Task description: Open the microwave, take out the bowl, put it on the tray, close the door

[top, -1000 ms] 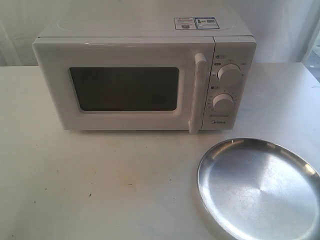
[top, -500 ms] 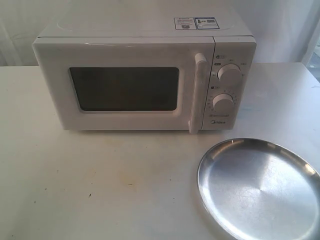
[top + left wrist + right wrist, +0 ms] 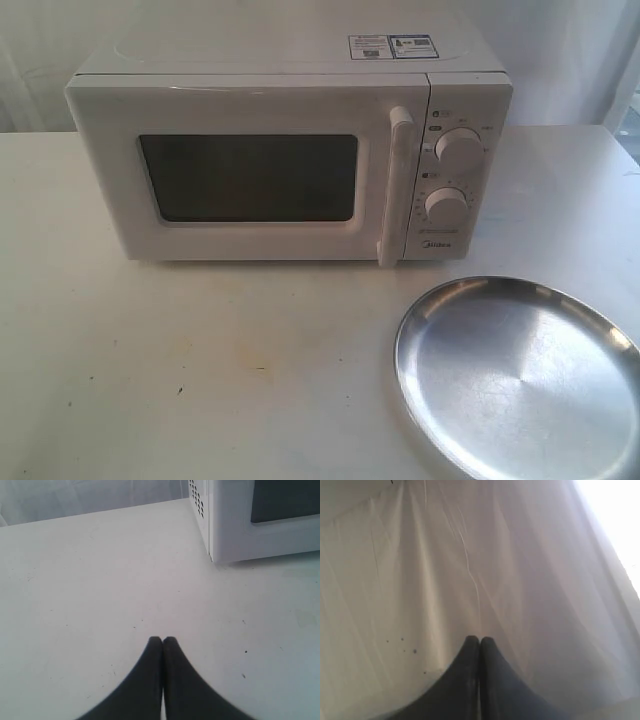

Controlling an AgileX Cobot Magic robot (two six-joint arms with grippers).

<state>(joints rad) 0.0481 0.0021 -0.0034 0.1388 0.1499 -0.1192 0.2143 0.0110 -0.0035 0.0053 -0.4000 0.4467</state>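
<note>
Exterior view: microwave (image 3: 290, 150) sits at upper centre of the frame, on the white table (image 3: 180, 370). Its door (image 3: 250, 105) is shut flush with the body. The bar handle (image 3: 395, 185) stands upright at the door's right edge, just left of the control panel. Two round knobs, upper (image 3: 459, 150) and lower (image 3: 446, 205), are stacked on that panel. Stickers (image 3: 392, 46) lie on the top, toward the right rear.

The dark window (image 3: 250, 178) fills the middle of the door. It is too dim to make out anything behind it.

The tray (image 3: 520, 380) lies flat at lower right of the frame, cut by the right and bottom edges. It is near the microwave's front right corner but apart from it, with nothing on it.

Left wrist view: left gripper (image 3: 162, 640) has its black fingers pressed together, tips touching, holding nothing. It is over bare table. One front corner of the microwave with vent holes (image 3: 196, 500) shows beyond it, well apart.

Right wrist view: right gripper (image 3: 479, 639) also has its fingers closed tip to tip, empty. Behind it there is only creased white cloth (image 3: 470, 555).
</note>
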